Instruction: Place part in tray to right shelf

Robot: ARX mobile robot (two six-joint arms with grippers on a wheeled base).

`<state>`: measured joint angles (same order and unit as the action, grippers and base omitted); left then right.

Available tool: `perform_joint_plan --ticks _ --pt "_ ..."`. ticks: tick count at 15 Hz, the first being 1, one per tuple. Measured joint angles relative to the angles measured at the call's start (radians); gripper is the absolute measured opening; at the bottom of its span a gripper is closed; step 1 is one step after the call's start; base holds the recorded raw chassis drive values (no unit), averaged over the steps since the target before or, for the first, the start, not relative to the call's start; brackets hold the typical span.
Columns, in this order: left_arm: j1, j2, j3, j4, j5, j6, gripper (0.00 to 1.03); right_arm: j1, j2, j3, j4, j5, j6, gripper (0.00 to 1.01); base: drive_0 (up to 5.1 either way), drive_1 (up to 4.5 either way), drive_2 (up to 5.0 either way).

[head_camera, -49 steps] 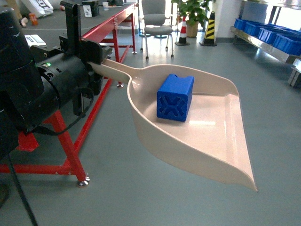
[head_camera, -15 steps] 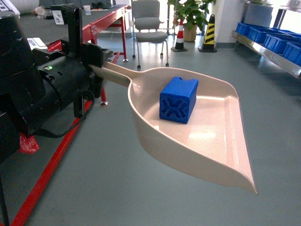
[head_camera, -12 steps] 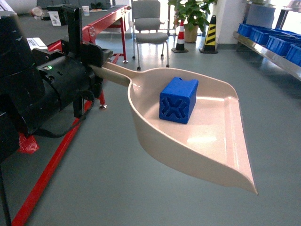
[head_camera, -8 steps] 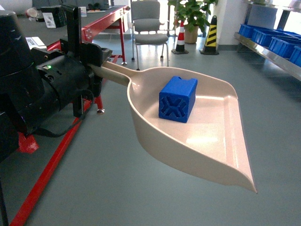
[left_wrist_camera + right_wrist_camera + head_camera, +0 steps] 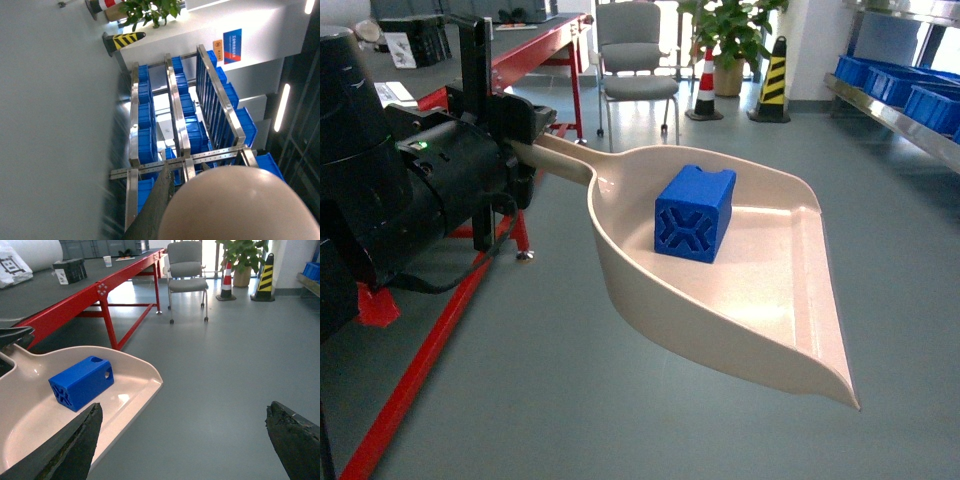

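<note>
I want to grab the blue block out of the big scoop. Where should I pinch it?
Pinch the blue block across its two long flat sides, coming down from above. It lies on its side in the scoop, X-ribbed end facing the head camera, so the smooth sides are likely easiest. The scoop's raised walls block a low sideways reach. The right gripper's fingers are spread wide.

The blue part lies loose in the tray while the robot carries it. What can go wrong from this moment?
1. The part sits unsecured in the tray, whose front lip is open and seems to slope downward; a jolt could slide it off onto the floor.
2. The left gripper holds the tray only by the end of its long handle, so the load may sag or twist.
3. The right gripper is open, empty and not supporting the tray.
</note>
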<state>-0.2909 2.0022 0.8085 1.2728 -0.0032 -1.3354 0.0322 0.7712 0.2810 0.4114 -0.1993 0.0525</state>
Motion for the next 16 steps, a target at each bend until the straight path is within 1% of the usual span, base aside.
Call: perform_joint_plan --ticks 16 --pt "0.0 0.002 0.0 0.008 0.0 -0.001 0.12 0.0 -0.001 0.0 0.006 0.0 -0.001 0.98 0.0 4.15 -4.1"
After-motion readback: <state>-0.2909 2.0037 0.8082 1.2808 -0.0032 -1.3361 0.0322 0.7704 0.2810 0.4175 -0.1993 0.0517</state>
